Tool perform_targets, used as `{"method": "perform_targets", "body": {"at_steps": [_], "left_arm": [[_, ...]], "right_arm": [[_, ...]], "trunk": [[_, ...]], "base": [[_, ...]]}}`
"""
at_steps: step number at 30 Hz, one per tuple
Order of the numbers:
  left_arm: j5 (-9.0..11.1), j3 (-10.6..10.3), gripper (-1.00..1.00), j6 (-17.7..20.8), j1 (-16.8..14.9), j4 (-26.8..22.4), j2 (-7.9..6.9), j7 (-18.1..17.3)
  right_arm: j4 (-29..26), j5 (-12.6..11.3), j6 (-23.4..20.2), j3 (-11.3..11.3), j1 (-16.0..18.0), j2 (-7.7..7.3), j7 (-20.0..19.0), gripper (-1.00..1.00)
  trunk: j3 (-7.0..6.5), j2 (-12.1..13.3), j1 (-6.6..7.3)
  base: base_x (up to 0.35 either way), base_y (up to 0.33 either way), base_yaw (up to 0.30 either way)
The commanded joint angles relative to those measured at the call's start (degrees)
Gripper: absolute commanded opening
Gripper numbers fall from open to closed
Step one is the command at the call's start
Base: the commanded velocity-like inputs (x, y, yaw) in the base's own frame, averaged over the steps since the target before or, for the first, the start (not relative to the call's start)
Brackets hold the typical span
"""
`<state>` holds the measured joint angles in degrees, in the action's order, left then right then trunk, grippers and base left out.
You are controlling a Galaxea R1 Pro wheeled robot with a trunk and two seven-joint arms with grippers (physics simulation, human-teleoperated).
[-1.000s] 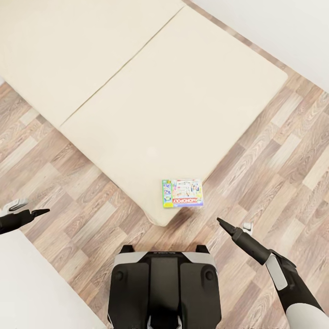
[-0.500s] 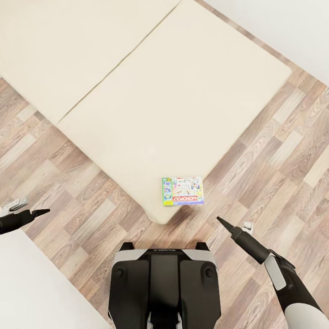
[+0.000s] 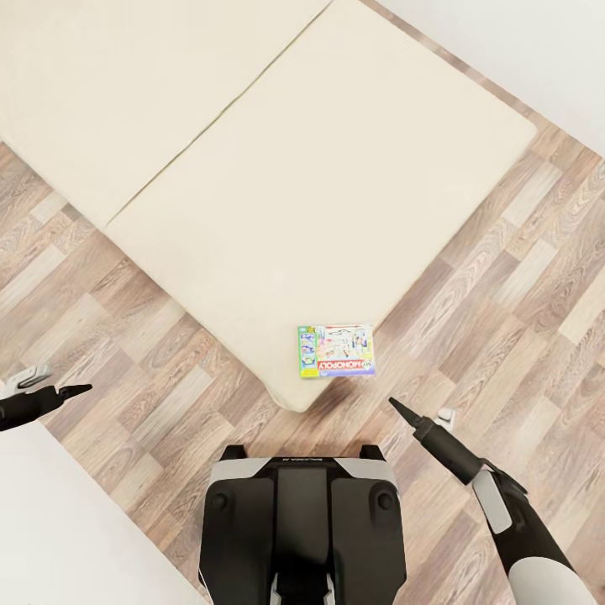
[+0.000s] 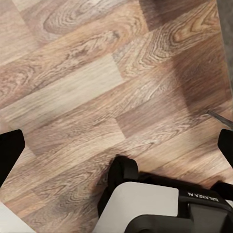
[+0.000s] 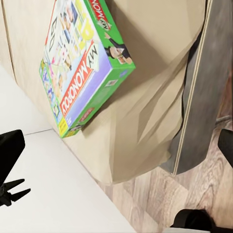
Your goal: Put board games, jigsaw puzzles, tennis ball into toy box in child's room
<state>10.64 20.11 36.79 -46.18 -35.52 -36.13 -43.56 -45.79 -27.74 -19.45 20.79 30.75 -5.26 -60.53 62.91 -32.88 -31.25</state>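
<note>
A white "Monopoly" board game (image 3: 336,351) with a green edge lies flat on the near corner of the bed (image 3: 277,168), a wide beige mattress. Seen from the right wrist, the board game (image 5: 80,68) rests close to the mattress edge. My right gripper (image 3: 418,412) hovers over the floor just right of and nearer than that corner. It is open, with its fingers (image 5: 9,153) wide apart and nothing between them. My left gripper (image 3: 57,383) is at the far left over the floor, also open, its fingers (image 4: 8,155) spread. The toy box, table, jigsaw puzzles and tennis ball are out of view.
Wood-plank floor (image 3: 504,277) surrounds the bed. A white wall (image 3: 521,50) runs along the far right. A white surface (image 3: 59,521) fills the near left corner beside my base (image 3: 302,521).
The view shifted slightly at first, then held still. My right arm has moved a little to the left, towards the bed corner. The left arm and board game have not moved.
</note>
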Motion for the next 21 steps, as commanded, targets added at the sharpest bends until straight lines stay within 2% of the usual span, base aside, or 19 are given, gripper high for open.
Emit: {"method": "perform_targets", "body": {"at_steps": [1, 12, 21], "left_arm": [[0.2, 0.1, 1.0, 0.4, 0.0, 0.0, 0.0, -0.1], [0.2, 0.0, 1.0, 0.3, 0.0, 0.0, 0.0, -0.5], [0.2, 0.0, 1.0, 0.3, 0.0, 0.0, 0.0, -0.6]], "right_arm": [[0.0, -0.4, -0.5, 0.0, 0.0, 0.05, 0.2, 1.0], [0.0, -0.9, -2.2, -0.1, 0.4, 1.33, 2.3, 1.0], [0.0, -0.8, -4.0, -0.1, 0.9, 1.64, 2.4, 1.0]], "trunk": [[0.04, -0.1, -0.02], [0.04, -0.1, -0.02], [0.04, -0.1, -0.02]], "base": [[0.0, 0.0, 0.0], [0.0, 0.0, 0.0], [0.0, 0.0, 0.0]]}}
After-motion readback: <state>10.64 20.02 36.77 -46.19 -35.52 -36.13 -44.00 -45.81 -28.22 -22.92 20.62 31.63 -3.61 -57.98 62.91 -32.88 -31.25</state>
